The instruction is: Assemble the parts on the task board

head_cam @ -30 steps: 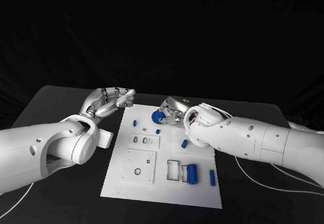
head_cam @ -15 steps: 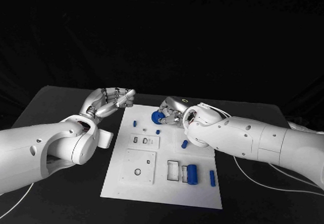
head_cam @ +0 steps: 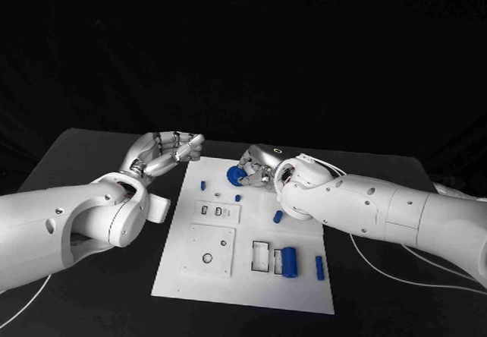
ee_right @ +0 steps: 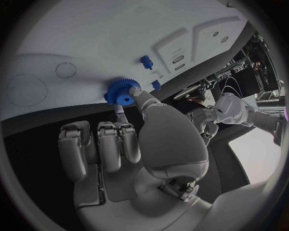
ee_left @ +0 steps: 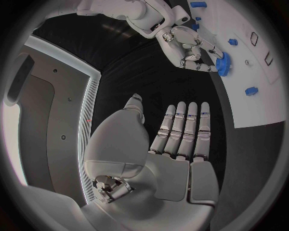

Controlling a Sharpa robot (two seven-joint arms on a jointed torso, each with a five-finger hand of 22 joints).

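Basically unchanged over the last second: right hand [head_cam: 262, 168] still pinches the small blue toothed plastic gear [head_cam: 238, 175] at the white task board [head_cam: 248, 290] far edge, left hand [head_cam: 168, 151] empty, fingers apart, so seating isn't finished.

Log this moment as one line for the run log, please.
right hand: pinches blue gear at task board far edge | left hand: open, off the board | other blue parts: lying on board

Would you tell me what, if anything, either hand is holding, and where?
The right hand pinches the blue gear at its toothed rim; the left hand holds nothing.
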